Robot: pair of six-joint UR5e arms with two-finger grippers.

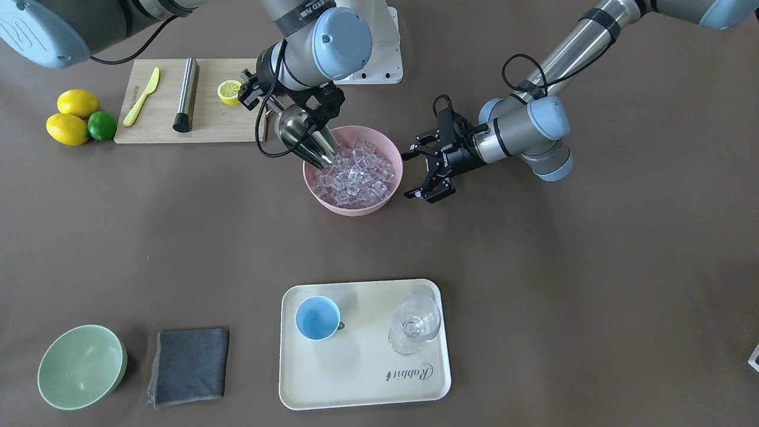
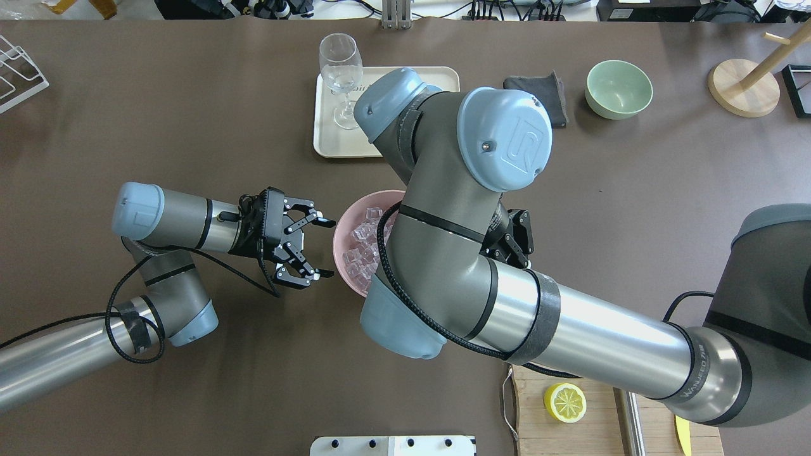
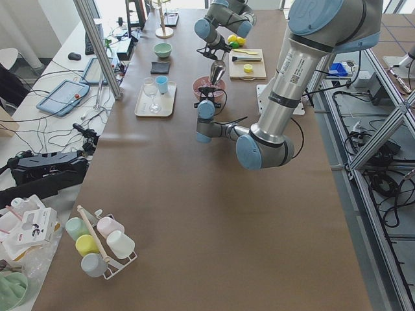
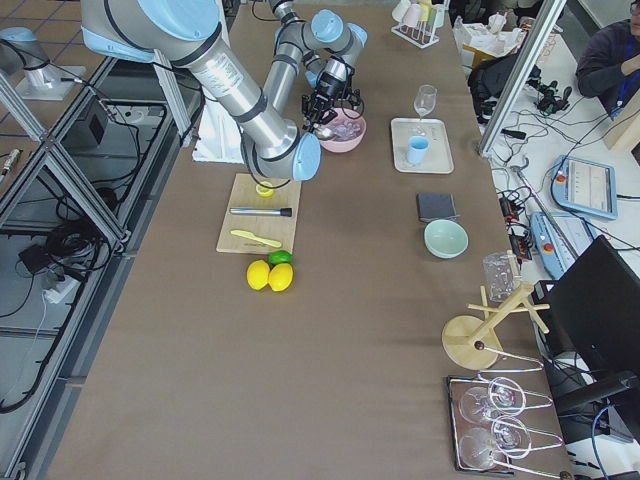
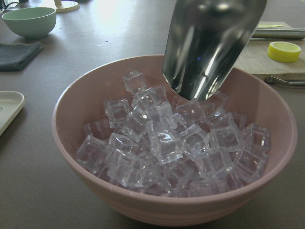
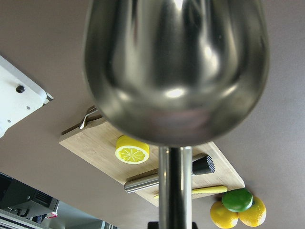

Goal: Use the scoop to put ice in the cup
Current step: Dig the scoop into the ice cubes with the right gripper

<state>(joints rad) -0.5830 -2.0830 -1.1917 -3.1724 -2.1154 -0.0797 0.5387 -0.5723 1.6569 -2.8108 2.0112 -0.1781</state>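
You read "Rabbit" in script on the tray, beside the stemmed glass. "WANJEED" on the right arm.

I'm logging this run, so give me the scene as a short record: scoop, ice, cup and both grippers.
scoop: in right gripper, mouth down over the ice
ice: cubes heaped in pink bowl
cup: upright on tray, no ice inside
left gripper: open, empty, beside pink bowl
right gripper: shut on scoop handle
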